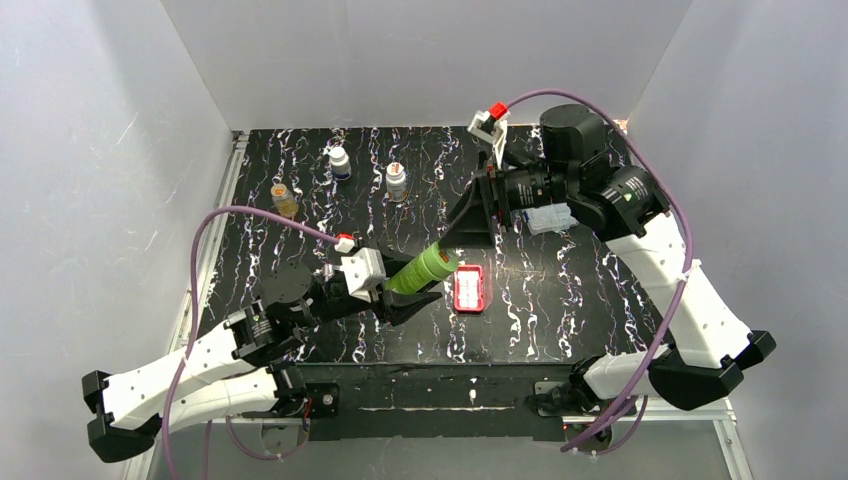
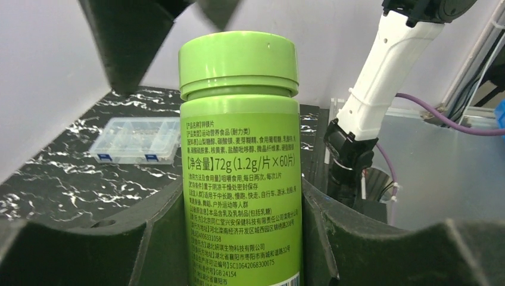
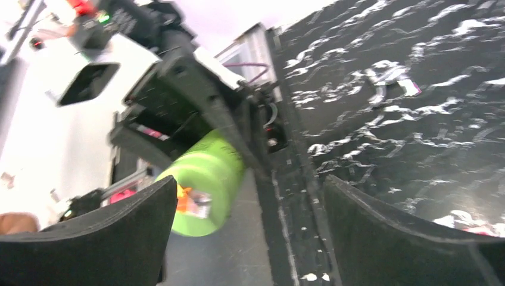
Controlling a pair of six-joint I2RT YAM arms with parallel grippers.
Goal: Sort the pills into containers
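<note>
My left gripper (image 1: 413, 283) is shut on a green pill bottle (image 1: 424, 267) and holds it tilted above the table, its green cap on and pointing toward the right arm. In the left wrist view the bottle (image 2: 239, 179) fills the middle between my fingers (image 2: 143, 238). My right gripper (image 1: 463, 232) is open just beyond the cap, not touching it. The right wrist view shows the blurred bottle (image 3: 205, 179) ahead of the open right gripper (image 3: 250, 238). The red pill case (image 1: 468, 288), with whitish compartments, lies flat just right of the bottle. No loose pills show.
A clear plastic organizer box (image 1: 548, 217) lies under the right arm; it also shows in the left wrist view (image 2: 136, 140). Three small bottles stand at the back: one blue-based (image 1: 340, 160), one white (image 1: 397, 178), one amber (image 1: 284, 198). White walls enclose the table.
</note>
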